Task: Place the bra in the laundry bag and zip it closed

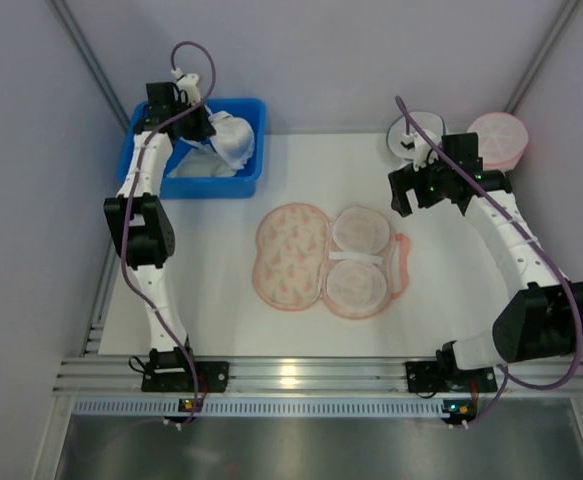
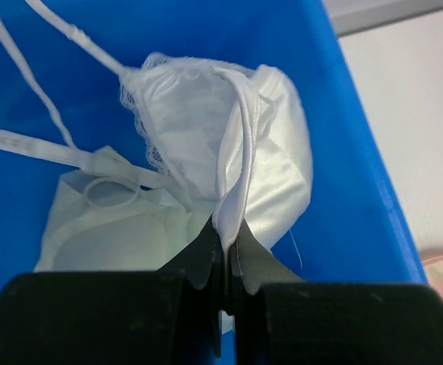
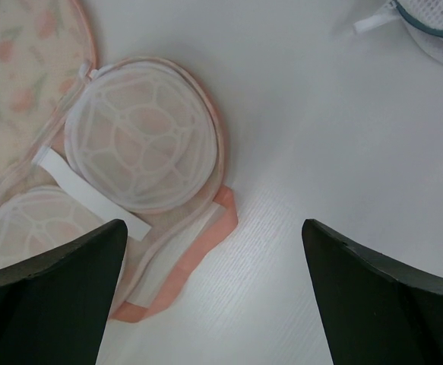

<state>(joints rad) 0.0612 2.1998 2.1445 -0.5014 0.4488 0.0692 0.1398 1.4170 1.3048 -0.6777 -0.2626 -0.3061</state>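
The laundry bag [image 1: 291, 255] lies open in mid-table, floral half on the left and two white mesh domes [image 1: 359, 255] on the right; it also shows in the right wrist view [image 3: 141, 137]. The pale cream bra [image 2: 107, 239] lies in the blue bin [image 1: 251, 182] under a brighter white lacy bra [image 2: 198, 122] with thin string straps. My left gripper [image 2: 227, 243] is inside the bin [image 2: 358, 190], shut on the white bra's piped edge. My right gripper [image 3: 213, 304] is open and empty above the table just right of the bag; it also shows from above [image 1: 403, 195].
A round white mesh pouch with a dark rim [image 1: 416, 128] and a round pink mesh pouch [image 1: 498, 138] lie at the back right; the white one's edge shows in the right wrist view [image 3: 434, 23]. The bag's pink strap [image 3: 198, 251] sticks out to the right.
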